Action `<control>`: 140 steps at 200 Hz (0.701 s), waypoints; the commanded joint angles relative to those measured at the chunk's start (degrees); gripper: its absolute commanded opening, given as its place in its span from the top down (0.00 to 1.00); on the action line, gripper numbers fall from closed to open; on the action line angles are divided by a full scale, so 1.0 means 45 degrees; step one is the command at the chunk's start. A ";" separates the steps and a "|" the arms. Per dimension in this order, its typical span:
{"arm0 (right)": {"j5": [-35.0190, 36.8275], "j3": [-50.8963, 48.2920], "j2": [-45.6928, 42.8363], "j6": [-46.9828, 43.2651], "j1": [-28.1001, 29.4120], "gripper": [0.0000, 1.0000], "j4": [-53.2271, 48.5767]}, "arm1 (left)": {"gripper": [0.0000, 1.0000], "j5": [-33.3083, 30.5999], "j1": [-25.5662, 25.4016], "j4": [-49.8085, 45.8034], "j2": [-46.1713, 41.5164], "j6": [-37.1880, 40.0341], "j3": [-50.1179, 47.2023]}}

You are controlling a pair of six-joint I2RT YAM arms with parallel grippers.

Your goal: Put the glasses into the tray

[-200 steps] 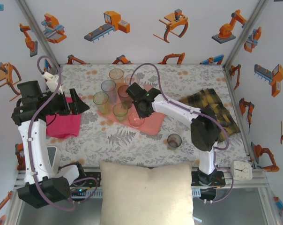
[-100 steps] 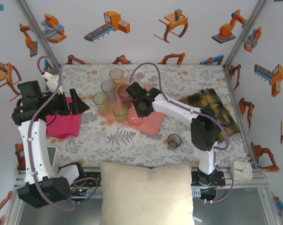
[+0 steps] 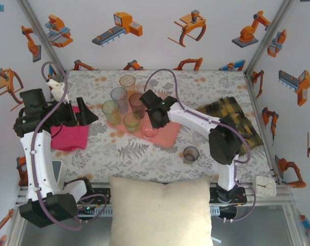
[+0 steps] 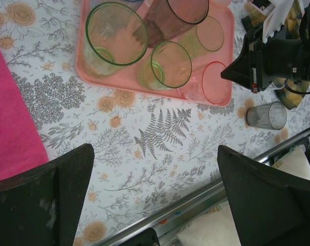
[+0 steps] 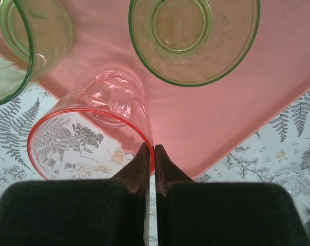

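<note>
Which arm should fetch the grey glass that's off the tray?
The right. The grey glass stands upright near that arm's base; the left claw is far off, by the pink cloth.

The glasses (image 5: 88,138) are rendered in glossy, translucent plastic; the tray (image 5: 211,118) in smooth, faintly sheened pink plastic. At nine o'clock, a magenta cloth (image 3: 70,137) is seen matt and soft. The right gripper (image 5: 150,154) is finished matt black.

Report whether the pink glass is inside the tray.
Inside: the pink glass sits on the tray near its edge, right end effector shut on its rim.
</note>
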 commanded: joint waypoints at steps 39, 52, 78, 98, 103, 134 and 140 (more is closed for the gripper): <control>0.0078 -0.0263 -0.0349 0.0126 -0.0027 0.93 -0.0274 | 0.03 0.0319 0.0082 0.0147 -0.0226 -0.0086 -0.0073; 0.0114 -0.0285 -0.0364 0.0128 -0.0024 0.93 -0.0304 | 0.03 0.0320 0.0072 0.0158 -0.0242 -0.0091 -0.0073; 0.0078 -0.0296 -0.0371 0.0141 -0.0024 0.92 -0.0306 | 0.03 0.0358 0.0083 0.0149 -0.0263 -0.0088 -0.0074; 0.0102 -0.0295 -0.0414 0.0159 -0.0024 0.92 -0.0307 | 0.03 0.0343 0.0083 0.0145 -0.0290 -0.0109 -0.0078; 0.0104 -0.0282 -0.0410 0.0142 -0.0034 0.91 -0.0303 | 0.03 0.0346 0.0083 0.0150 -0.0321 -0.0113 -0.0073; 0.0083 -0.0270 -0.0410 0.0160 -0.0044 0.90 -0.0305 | 0.03 0.0349 0.0106 0.0157 -0.0327 -0.0138 -0.0093; 0.0078 -0.0257 -0.0410 0.0160 -0.0044 0.89 -0.0294 | 0.03 0.0355 0.0103 0.0147 -0.0326 -0.0134 -0.0093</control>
